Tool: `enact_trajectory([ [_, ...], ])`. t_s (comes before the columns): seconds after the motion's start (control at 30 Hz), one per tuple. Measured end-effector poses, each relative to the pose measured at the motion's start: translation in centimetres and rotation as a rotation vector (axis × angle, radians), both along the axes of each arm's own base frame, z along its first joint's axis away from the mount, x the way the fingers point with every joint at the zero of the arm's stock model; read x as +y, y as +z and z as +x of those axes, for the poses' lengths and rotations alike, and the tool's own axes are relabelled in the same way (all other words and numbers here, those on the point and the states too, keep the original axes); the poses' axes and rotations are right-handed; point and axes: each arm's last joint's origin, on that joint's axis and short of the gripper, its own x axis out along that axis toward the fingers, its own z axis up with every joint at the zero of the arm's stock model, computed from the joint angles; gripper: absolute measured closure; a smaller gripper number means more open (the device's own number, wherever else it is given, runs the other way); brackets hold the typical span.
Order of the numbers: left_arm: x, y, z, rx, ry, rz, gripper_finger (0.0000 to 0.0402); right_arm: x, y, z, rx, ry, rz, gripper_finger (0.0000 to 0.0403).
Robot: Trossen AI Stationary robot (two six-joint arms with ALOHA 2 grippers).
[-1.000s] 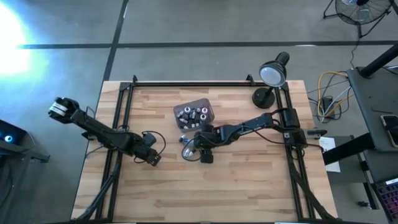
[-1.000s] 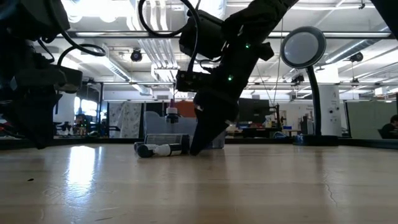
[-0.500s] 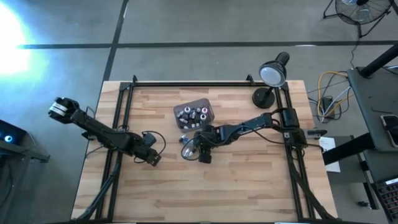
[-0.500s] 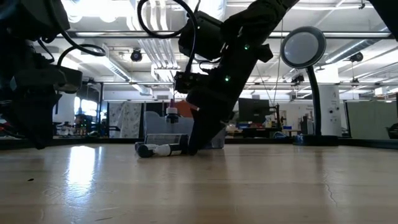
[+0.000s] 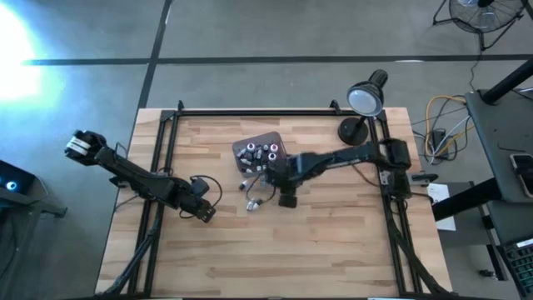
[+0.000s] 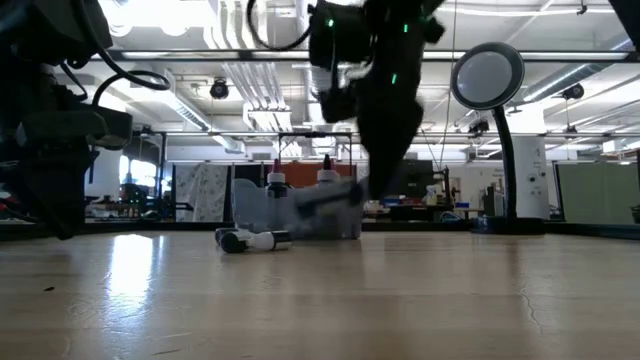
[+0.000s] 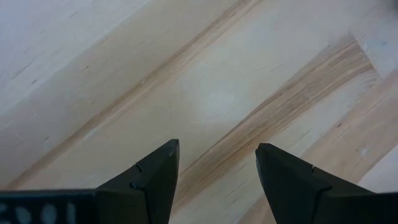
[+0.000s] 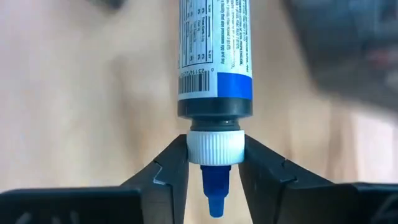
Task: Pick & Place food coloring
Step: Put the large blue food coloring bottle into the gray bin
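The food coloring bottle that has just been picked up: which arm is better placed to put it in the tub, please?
The right. Its gripper already pinches the bottle by its cap, beside the tub. The left gripper waits open over bare table.

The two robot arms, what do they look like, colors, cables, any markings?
Both arms are dark and jointed. The left arm ends at its base in a white block and trails a looped black cable near the left gripper. The right gripper has two dark wedge-shaped fingers. Green indicator lights glow on the right arm.
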Motion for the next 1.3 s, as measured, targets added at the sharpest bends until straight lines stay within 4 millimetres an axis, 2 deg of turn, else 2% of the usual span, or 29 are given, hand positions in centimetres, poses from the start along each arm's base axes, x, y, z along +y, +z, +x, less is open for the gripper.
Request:
enact_trajectory([
  [0.1,0.0,0.0,0.0,-0.008,0.005,0.014,0.0209,-1.5,2.9,-1.3,0.138,-0.09,0.198,0.0298],
  [0.27,0.1,0.1,0.1,-0.024,0.015,0.045,0.0209,-4.3,4.6,-4.3,0.461,-0.456,0.554,0.0292],
  [0.33,0.2,0.1,0.1,-0.029,0.016,0.056,0.0209,-4.8,4.8,-5.5,0.593,-0.54,0.631,0.0283],
  [0.5,0.2,0.1,0.1,-0.037,0.009,0.076,0.0209,-4.6,3.2,-6.6,0.693,-0.68,0.795,0.0283],
  [0.6,0.2,0.1,0.2,-0.041,0.012,0.082,0.0209,-3.3,2.1,-7.5,0.767,-0.693,0.799,0.0289],
  [1.0,0.3,0.2,0.2,-0.056,0.006,0.127,0.0209,5.0,-1.6,-11.0,1.1,-0.724,0.802,0.0282],
  [1.17,0.3,0.2,0.2,-0.049,-0.033,0.144,0.0209,6.5,-3.0,-11.7,1.101,-0.717,0.771,0.0283],
  [1.3,0.3,0.2,0.2,-0.046,-0.048,0.15,0.0209,7.1,-3.7,-11.4,1.053,-0.705,0.781,0.0265],
])
